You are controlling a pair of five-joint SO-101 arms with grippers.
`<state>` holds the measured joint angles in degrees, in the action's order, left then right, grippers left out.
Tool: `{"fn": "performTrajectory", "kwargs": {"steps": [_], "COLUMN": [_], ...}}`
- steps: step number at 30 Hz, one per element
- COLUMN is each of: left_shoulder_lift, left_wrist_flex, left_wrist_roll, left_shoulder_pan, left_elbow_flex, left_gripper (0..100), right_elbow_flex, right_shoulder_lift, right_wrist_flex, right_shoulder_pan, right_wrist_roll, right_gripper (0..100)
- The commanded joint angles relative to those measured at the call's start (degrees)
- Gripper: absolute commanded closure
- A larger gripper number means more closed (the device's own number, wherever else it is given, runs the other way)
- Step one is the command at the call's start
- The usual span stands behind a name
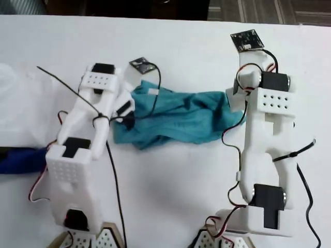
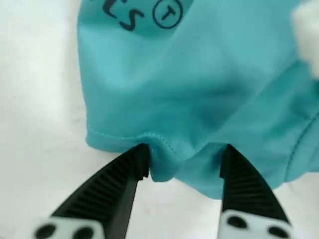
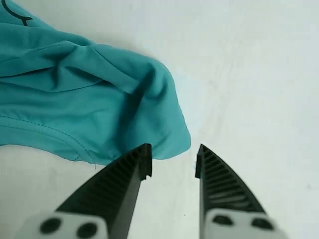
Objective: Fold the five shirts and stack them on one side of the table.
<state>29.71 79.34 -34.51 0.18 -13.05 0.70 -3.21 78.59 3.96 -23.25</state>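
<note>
Left jaws [image 2: 184, 152] are spread wide, and a stitched hem of the crumpled teal fabric shirt [image 2: 189, 84] bulges up into the gap between the two black tips. Nothing is pinched, and the cloth sits loose between them. There's dark print on the shirt farther out from those tips.

Over to the right jaws [image 3: 173, 149]: spread as well, tips low over bare white bench [image 3: 259, 74]. A rounded corner of the teal shirt lies just beside one tip, and whether it touches can't be told.

From the high view, the shirt is bunched in a long wrinkled heap across the middle of the bench, a little toward the far edge. It is stretched between the two white arms, one at each end of it.

Out at the bench's left edge, a dark blue piece of cloth [image 1: 18, 160] lies beside the left arm's base.
</note>
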Motion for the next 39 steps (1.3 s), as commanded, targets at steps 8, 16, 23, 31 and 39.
{"fn": "performTrajectory", "kwargs": {"steps": [8,16,23,31,39], "left_shoulder_lift": [-0.4,-0.4,-0.4,-0.5,-1.1], "left_wrist_flex": [-4.9,-4.7,-5.8,-7.0,-1.1], "left_wrist_roll": [3.6,3.6,3.5,4.0,4.0], "left_shoulder_pan": [-2.5,-2.2,-2.2,-2.1,-2.4], "left_elbow_flex": [-3.2,-1.7,0.2,-0.2,-2.9], "left_gripper": [75,85,79,98,97], "right_elbow_flex": [-0.3,-0.2,-0.2,5.8,10.5], "right_shoulder_lift": [-2.9,-2.9,-2.9,-2.9,-2.9], "right_wrist_flex": [0.5,0.5,0.5,0.5,0.4], "right_shoulder_pan": [0.3,0.3,0.3,-1.4,-5.4], "right_wrist_roll": [0.5,0.5,0.6,0.6,0.6], "right_gripper": [85.0,85.0,85.0,84.8,85.0]}}
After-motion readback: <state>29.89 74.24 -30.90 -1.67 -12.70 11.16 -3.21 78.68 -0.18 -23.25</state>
